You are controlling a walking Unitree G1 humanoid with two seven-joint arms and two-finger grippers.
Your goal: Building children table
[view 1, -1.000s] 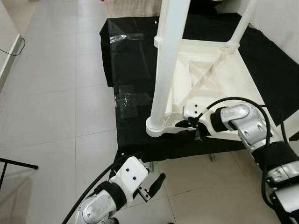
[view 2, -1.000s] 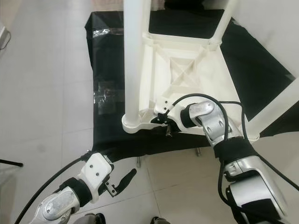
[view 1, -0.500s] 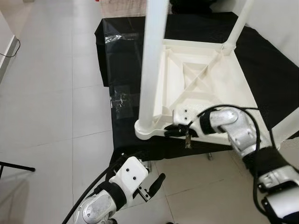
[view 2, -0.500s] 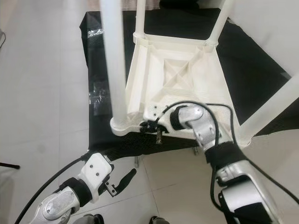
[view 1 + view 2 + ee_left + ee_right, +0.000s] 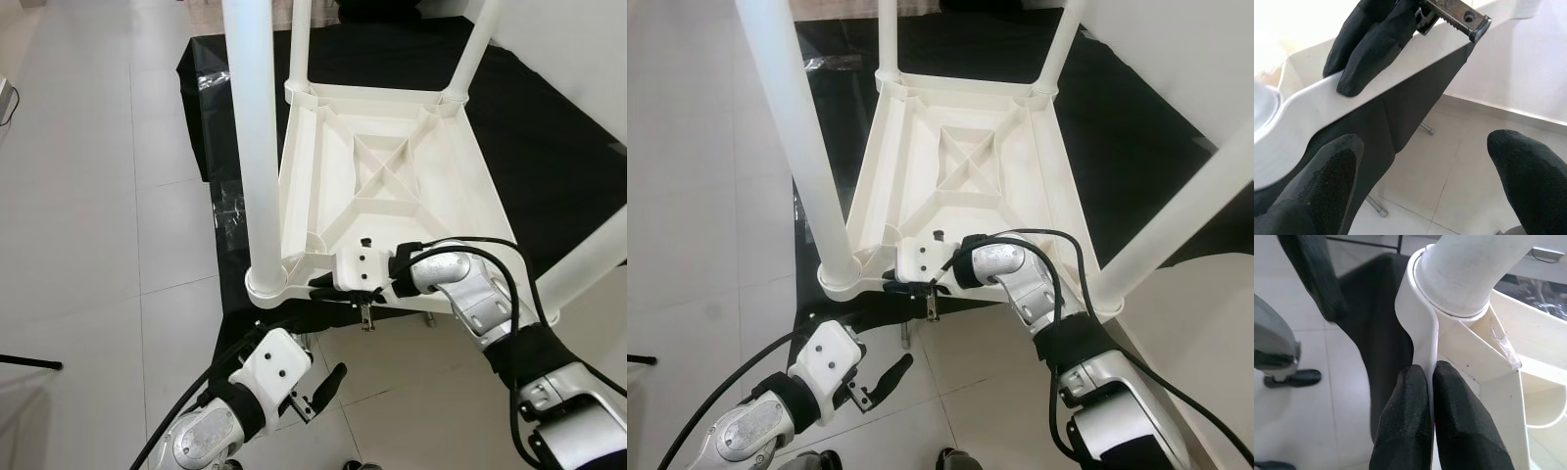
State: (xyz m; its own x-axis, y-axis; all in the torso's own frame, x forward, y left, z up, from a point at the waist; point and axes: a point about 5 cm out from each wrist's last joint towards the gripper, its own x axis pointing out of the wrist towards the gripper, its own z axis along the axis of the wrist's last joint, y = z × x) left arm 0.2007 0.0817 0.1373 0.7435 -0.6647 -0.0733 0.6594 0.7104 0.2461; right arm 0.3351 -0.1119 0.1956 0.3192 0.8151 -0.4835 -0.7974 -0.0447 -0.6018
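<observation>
White table, four legs, one hand.

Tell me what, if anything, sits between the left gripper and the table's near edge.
Only the black cloth. The left gripper hangs open below the table's near rim, with the cloth hanging between. The right gripper is shut on that rim beside the corner leg.

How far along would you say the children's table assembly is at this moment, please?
Mostly done, it seems: the white table lies upside down on the black cloth with a leg standing in each of its four corner sockets. In hand: the right gripper pinches the table's near rim beside the front leg socket, while the left gripper hangs open below. Left: presumably turning the table upright.
</observation>
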